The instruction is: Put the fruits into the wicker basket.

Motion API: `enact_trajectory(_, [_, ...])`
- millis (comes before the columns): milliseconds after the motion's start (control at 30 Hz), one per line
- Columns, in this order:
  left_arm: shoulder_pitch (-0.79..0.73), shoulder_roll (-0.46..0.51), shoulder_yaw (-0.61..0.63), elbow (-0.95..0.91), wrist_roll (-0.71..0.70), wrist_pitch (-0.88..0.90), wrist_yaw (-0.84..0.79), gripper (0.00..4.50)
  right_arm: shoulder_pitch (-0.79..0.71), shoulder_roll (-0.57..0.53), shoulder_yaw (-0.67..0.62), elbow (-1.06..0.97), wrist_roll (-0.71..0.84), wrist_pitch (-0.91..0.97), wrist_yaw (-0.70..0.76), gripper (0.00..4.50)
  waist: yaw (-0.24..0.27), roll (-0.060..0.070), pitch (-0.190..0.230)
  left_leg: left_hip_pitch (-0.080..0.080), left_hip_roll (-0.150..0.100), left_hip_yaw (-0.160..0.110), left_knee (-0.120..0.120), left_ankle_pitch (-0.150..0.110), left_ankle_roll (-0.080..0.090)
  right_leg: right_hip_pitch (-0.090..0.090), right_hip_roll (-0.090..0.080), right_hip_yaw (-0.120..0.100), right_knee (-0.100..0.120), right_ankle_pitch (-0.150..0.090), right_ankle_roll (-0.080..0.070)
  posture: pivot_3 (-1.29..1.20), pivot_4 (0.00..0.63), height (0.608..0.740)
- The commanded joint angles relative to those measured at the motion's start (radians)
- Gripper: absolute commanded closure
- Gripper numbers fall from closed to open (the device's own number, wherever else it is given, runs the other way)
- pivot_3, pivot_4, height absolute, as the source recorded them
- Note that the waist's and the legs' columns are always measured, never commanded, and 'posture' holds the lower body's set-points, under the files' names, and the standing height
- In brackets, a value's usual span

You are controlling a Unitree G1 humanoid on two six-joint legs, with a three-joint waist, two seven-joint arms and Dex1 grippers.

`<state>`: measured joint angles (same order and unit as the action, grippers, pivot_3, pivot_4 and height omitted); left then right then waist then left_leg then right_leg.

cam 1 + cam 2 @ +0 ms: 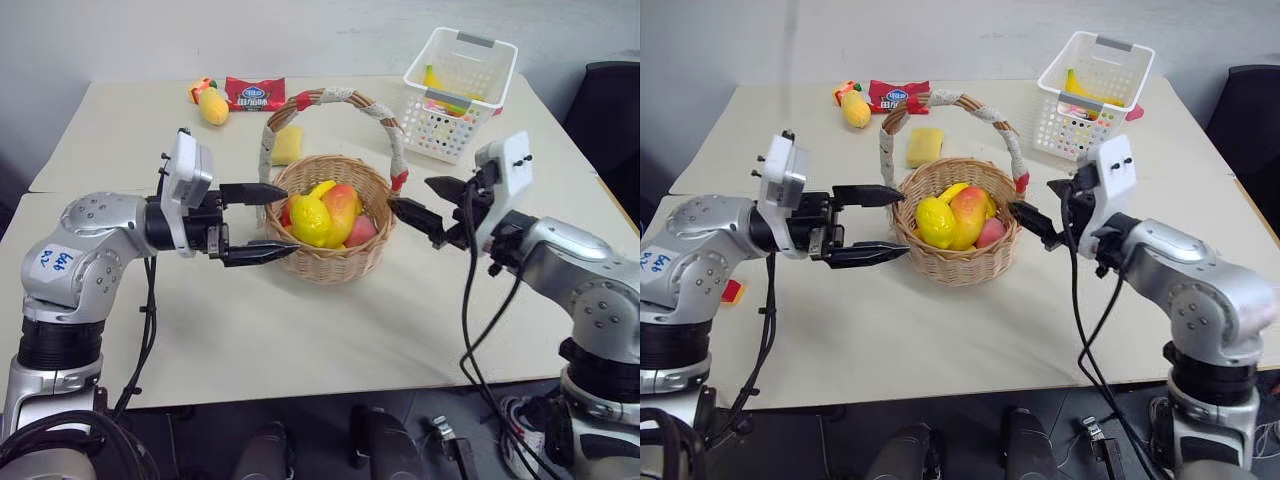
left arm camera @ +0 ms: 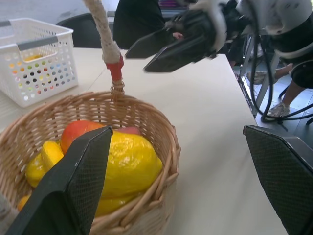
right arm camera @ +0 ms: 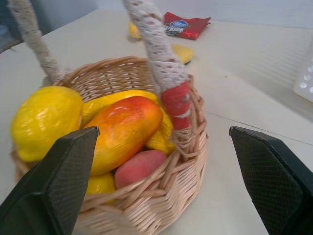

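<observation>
The wicker basket [image 1: 335,268] stands mid-table, its arched handle [image 1: 330,97] wrapped in white and red. Inside lie the glossy yellow lemon [image 1: 308,221], a curved yellow banana [image 3: 117,100] partly under an orange-red fruit [image 1: 343,208], and a pink fruit [image 1: 361,232]. My left gripper [image 1: 291,220] is open and level at the basket's left side, holding nothing. My right gripper [image 1: 408,192] is open and empty just off the basket's right rim, near the red end of the handle.
At the back right stands a white plastic lattice basket [image 1: 460,92] with yellow and coloured items inside. A small yellow-orange fruit [image 1: 211,104], a red snack packet [image 1: 255,93] and a pale yellow block [image 1: 288,145] lie behind the wicker basket. A dark chair [image 1: 612,100] is at far right.
</observation>
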<state>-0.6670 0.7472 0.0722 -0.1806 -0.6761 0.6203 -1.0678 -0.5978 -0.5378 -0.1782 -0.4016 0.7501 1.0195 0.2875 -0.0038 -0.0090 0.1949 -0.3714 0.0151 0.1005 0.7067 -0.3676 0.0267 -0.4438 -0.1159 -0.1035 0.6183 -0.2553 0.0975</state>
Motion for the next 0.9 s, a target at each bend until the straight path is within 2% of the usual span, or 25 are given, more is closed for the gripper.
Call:
enact_trajectory(33, [-0.023,-0.003,0.008,-0.004,0.008,-0.019,-0.001,0.0,-0.043,0.041,0.049,0.104,-0.095,-0.137,0.022,0.06,0.0,0.0,0.0,0.0,0.0,0.0,0.0,0.0,0.0,0.0,0.0,0.0,0.0,0.0,0.0,0.0,0.15,0.74])
enact_trajectory(200, [-0.027,-0.004,0.016,-0.008,0.011,-0.015,0.007,0.0,-0.126,0.116,0.091,0.275,-0.182,-0.26,0.051,0.06,-0.002,0.0,0.0,0.0,0.001,0.0,0.0,0.0,0.0,0.0,0.0,0.0,0.0,0.0,0.0,0.0,0.15,0.74])
enact_trajectory(300, [-0.029,-0.005,0.021,-0.013,0.013,-0.013,0.019,0.0,-0.142,0.124,0.107,0.324,-0.229,-0.322,0.079,0.6,0.001,0.0,0.0,0.0,0.001,-0.001,0.0,0.0,0.0,0.0,0.0,0.0,0.0,0.0,0.0,0.0,0.15,0.74])
enact_trajectory(633, [-0.013,-0.008,0.023,-0.022,0.01,-0.023,0.029,0.0,-0.067,0.115,0.092,0.229,-0.22,-0.362,0.169,4.06,-0.001,0.0,0.0,-0.001,0.003,-0.001,0.0,0.0,0.0,0.0,-0.001,-0.001,0.0,0.0,0.0,0.0,0.15,0.74])
enact_trajectory(667, [-0.021,-0.012,0.017,-0.015,0.013,-0.027,0.027,0.0,-0.059,0.106,0.079,0.211,-0.216,-0.361,0.171,4.24,-0.001,0.0,0.0,-0.001,0.003,-0.001,0.0,0.0,0.0,0.0,0.0,-0.001,0.0,0.0,0.0,0.0,0.15,0.74])
enact_trajectory(833, [-0.059,-0.037,-0.003,0.017,0.021,-0.043,0.01,0.0,-0.008,0.036,-0.004,0.105,-0.186,-0.342,0.181,4.25,0.006,0.0,0.0,-0.002,0.002,-0.002,0.0,0.0,0.0,0.0,-0.001,-0.001,-0.001,0.0,0.0,0.0,0.15,0.74])
enact_trajectory(900, [-0.077,-0.051,-0.016,0.035,0.025,-0.053,0.001,0.0,0.036,-0.025,-0.078,0.046,-0.174,-0.329,0.181,4.25,0.006,0.0,0.0,-0.002,0.002,-0.002,0.0,0.0,0.0,0.0,-0.001,-0.001,-0.001,0.0,0.0,0.0,0.15,0.74])
